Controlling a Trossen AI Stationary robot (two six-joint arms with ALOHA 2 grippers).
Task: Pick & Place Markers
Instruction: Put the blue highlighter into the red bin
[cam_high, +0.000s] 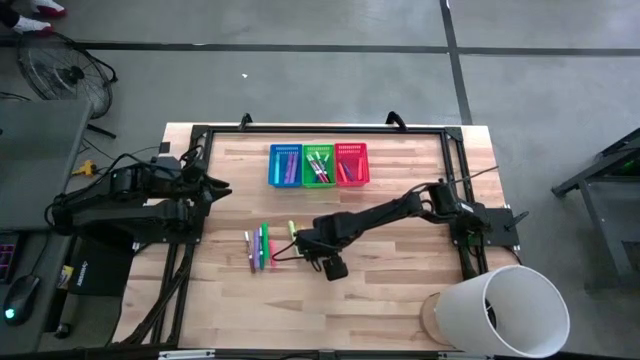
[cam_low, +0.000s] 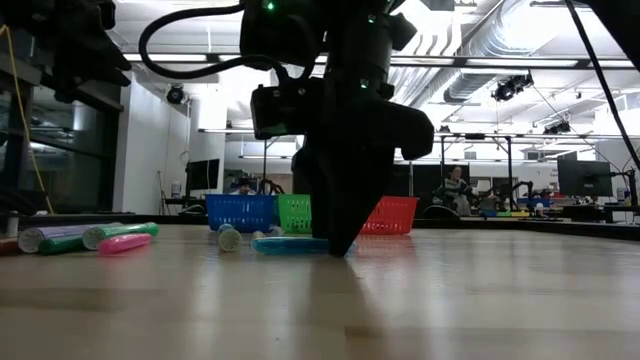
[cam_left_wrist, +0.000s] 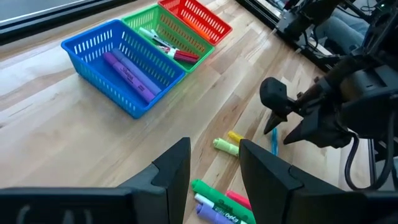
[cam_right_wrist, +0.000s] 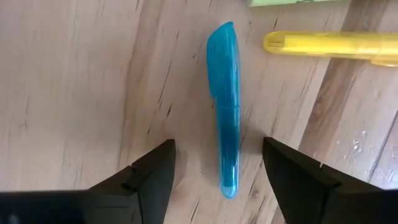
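Right now the right gripper (cam_right_wrist: 214, 171) hangs low over the wooden table (cam_high: 400, 300), its dark fingers spread wide on either side of a slim translucent blue marker (cam_right_wrist: 225, 106) lying flat beside a yellow marker (cam_right_wrist: 329, 45). Left gripper (cam_left_wrist: 214, 162) waits open, empty.

A light wooden table (cam_high: 380, 290) with a dark metal frame stands on a grey concrete floor (cam_high: 300, 80) crossed by dark seams. A floor fan (cam_high: 62, 72) sits at the far left. A large white cylinder (cam_high: 505, 310) lies at the table's near right corner. Beyond, an open workshop shows exposed ceiling ducts (cam_low: 480, 45), long strip lights, monitors (cam_low: 585, 178) and seated people (cam_low: 455, 188) at distant desks.
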